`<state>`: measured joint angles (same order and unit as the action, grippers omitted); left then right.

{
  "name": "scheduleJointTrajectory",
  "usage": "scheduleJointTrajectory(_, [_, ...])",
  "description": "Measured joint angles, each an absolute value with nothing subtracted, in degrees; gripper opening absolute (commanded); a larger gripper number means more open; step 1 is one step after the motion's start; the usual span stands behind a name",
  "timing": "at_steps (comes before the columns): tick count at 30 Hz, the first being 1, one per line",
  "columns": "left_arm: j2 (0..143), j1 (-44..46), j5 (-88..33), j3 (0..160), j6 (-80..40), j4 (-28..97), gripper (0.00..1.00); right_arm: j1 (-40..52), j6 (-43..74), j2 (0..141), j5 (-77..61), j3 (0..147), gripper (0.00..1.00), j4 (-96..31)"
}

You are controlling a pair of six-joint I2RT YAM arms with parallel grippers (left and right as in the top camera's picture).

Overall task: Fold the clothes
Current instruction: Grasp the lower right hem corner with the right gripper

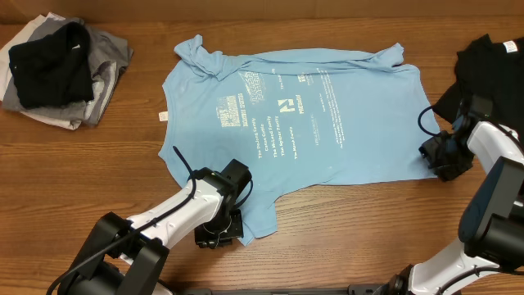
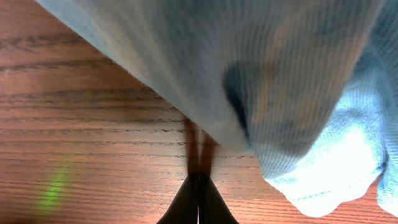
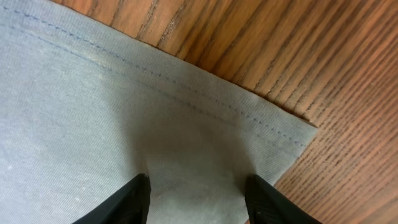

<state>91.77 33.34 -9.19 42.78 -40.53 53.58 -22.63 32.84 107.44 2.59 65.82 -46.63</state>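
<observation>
A light blue T-shirt (image 1: 286,123) with white print lies spread flat on the wooden table, collar to the left and hem to the right. My left gripper (image 1: 219,236) is at the shirt's lower left sleeve edge. In the left wrist view its fingers (image 2: 199,193) are pressed together on the bare wood with no cloth between them, and the blue fabric (image 2: 280,81) lies just beyond them. My right gripper (image 1: 442,156) is at the shirt's lower right hem corner. In the right wrist view its fingers (image 3: 199,196) are open and over the cloth near the stitched hem corner (image 3: 124,112).
A pile of black, grey and white clothes (image 1: 61,70) sits at the back left. A black garment (image 1: 491,65) lies at the back right, close behind my right arm. Bare wood (image 1: 98,164) surrounds the shirt.
</observation>
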Motion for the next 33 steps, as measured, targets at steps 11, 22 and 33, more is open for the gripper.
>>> scheduleJointTrajectory(11, [91.8, 33.3, -9.2, 42.8, -40.1, 53.5, 0.04, -22.6, 32.8, 108.0, 3.4, 65.6, 0.49, -45.4])
scheduleJointTrajectory(22, [89.3, 33.3, -8.5, 42.8, -37.6, 53.1, 0.76, -22.7, 33.0, 108.9, 5.2, 66.4, 0.32, -45.3])
scheduleJointTrajectory(33, [87.9, 33.3, -8.4, 42.9, -37.1, 52.4, 0.74, -22.8, 33.0, 109.1, 5.4, 66.6, 0.28, -45.0])
